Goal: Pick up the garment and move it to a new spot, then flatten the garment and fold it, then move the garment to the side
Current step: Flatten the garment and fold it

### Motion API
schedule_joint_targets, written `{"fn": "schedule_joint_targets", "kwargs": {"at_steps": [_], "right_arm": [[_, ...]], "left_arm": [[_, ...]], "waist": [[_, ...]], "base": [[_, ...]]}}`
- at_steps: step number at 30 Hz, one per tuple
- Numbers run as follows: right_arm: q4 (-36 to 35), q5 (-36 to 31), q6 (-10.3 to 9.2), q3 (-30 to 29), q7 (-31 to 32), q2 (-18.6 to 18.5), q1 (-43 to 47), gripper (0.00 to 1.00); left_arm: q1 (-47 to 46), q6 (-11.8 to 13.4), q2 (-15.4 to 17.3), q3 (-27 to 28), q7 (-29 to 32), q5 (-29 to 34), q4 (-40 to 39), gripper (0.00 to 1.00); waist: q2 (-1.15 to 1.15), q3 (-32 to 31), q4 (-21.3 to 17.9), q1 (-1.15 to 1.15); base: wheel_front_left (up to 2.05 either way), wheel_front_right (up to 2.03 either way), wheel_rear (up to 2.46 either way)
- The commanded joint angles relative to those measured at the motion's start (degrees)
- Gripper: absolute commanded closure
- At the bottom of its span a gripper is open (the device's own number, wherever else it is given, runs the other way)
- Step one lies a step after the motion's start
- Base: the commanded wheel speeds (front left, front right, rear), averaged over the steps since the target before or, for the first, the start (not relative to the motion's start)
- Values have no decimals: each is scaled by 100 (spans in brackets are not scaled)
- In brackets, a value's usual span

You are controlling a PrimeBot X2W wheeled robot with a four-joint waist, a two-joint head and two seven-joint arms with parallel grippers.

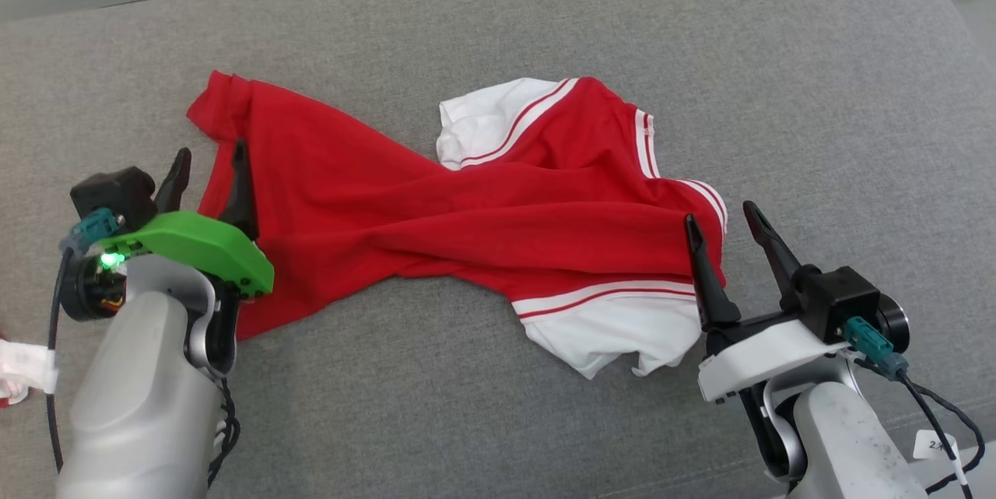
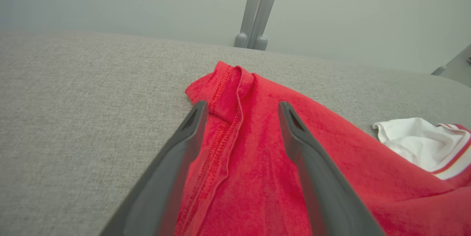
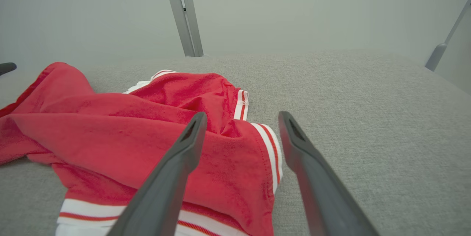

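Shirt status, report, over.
Left end effector open, over shirt hem. Right end effector open at striped edge. Shirt twisted, unfolded, on grey cushion. Nothing in the way.

You had two pale grey forearms (image 1: 140, 390) before you, each ending in two long, dark, tapering fingers (image 1: 710, 281). Your left gripper (image 1: 212, 147) sat on a bright green bracket (image 1: 194, 246) with a small green light (image 1: 109, 259) glowing under it. Your right gripper (image 1: 719, 211) sat on a white bracket (image 1: 770, 355). Each wrist carried a black camera block (image 1: 844, 296), a teal connector (image 1: 871, 339) and a black cable (image 1: 51, 312), and a white tag (image 1: 934, 444) hung on the right one.
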Motion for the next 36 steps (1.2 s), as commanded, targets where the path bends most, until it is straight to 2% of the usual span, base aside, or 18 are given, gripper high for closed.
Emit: {"fn": "schedule_joint_targets", "kwargs": {"at_steps": [1,8,16,25,33,36], "right_arm": [[13,-12,-8,12,-19,-12,64,0],[11,20,-8,-9,43,-12,176,0],[-19,69,-8,-20,61,-12,217,0],[-52,82,-8,9,53,-12,145,0],[-23,111,-8,-28,28,-12,121,0],[-9,121,-8,-38,17,-11,104,0]], "left_arm": [[169,-43,8,-12,-45,-29,-37,0],[1000,45,25,-124,-15,-38,-498,0],[1729,164,34,-239,180,-101,-997,0],[1704,284,99,-335,474,-70,-998,0],[1680,263,130,-353,503,-132,-999,0],[1665,239,142,-375,523,-140,-998,75]], "waist": [[0,-236,217,0],[0,-516,453,0],[0,-526,499,0],[0,-379,389,0],[0,-308,303,0],[0,-294,297,0]], "base": [[0,0,0],[0,0,0],[0,0,0],[0,0,0],[0,0,0],[0,0,0]]}}
